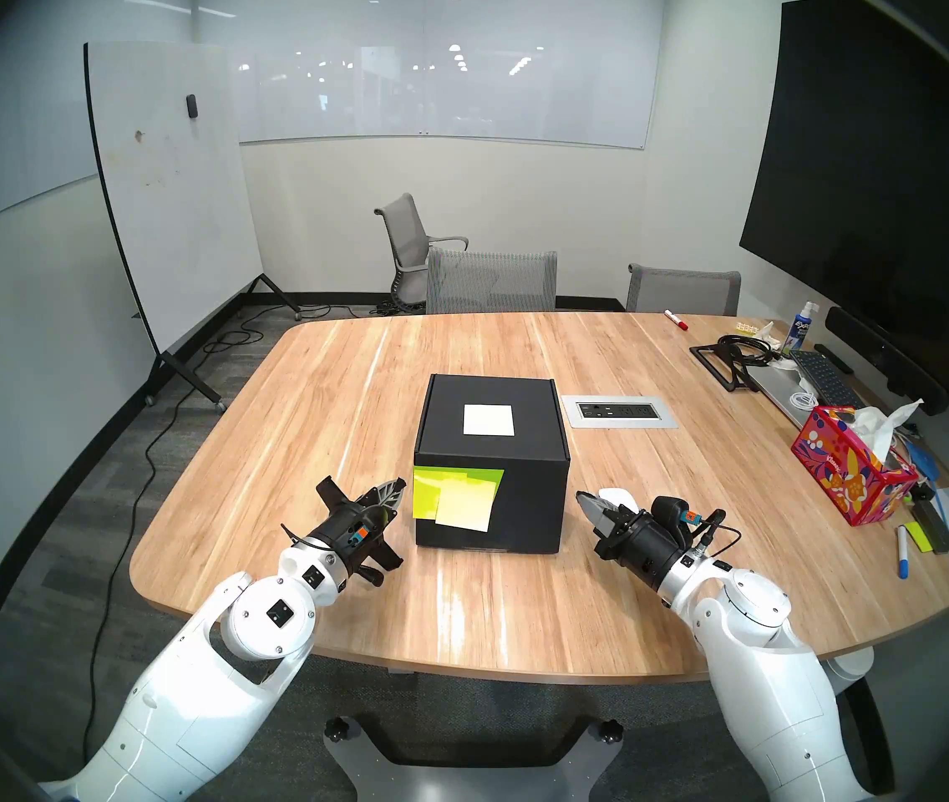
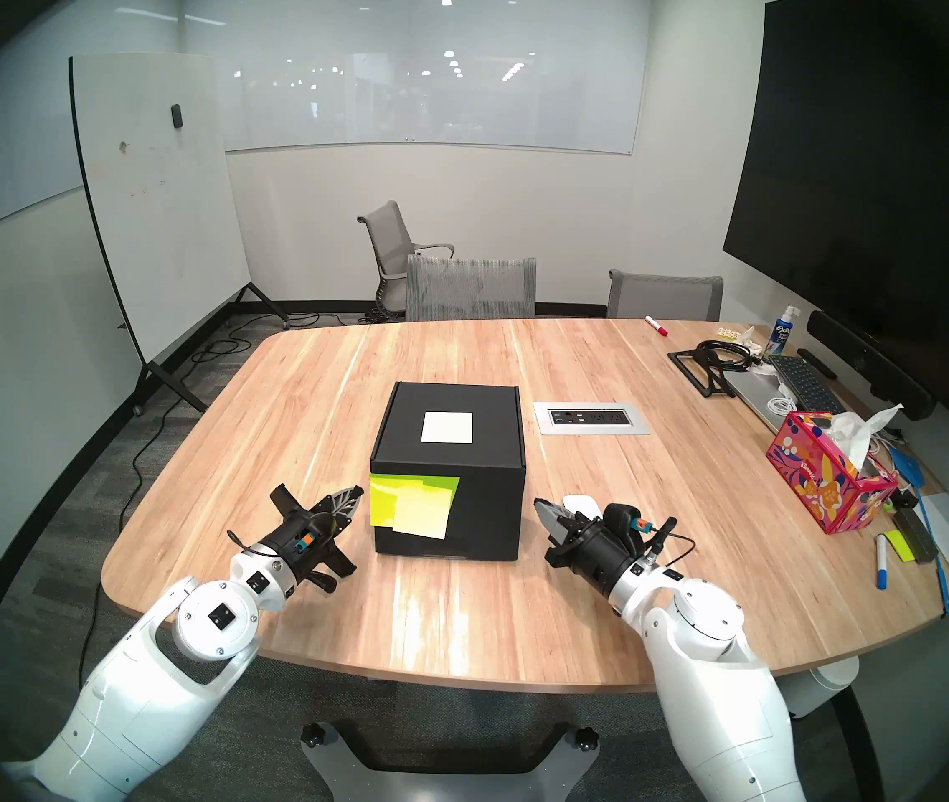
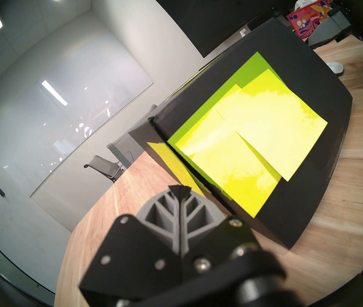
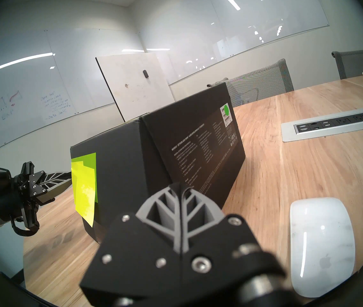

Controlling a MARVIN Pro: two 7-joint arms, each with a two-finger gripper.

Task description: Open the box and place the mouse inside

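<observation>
The black box (image 1: 524, 453) stands shut in the middle of the wooden table (image 1: 345, 378), a white label on its lid and yellow-green sticky notes (image 1: 455, 497) on its front. My left gripper (image 1: 400, 485) hovers shut and empty just left of the box's front corner, its tip close to the notes (image 3: 242, 144). My right gripper (image 1: 581, 499) is shut and empty near the box's front right corner. The white mouse (image 4: 322, 244) lies on the table right beside the right gripper, partly hidden behind it in the head views (image 1: 620, 496).
A power outlet panel (image 1: 620, 411) is set into the table right of the box. A red floral tissue box (image 1: 848, 471), keyboard, laptop, markers and cables crowd the right edge. Chairs (image 1: 489, 280) stand at the far side, a whiteboard (image 1: 171, 205) at the left.
</observation>
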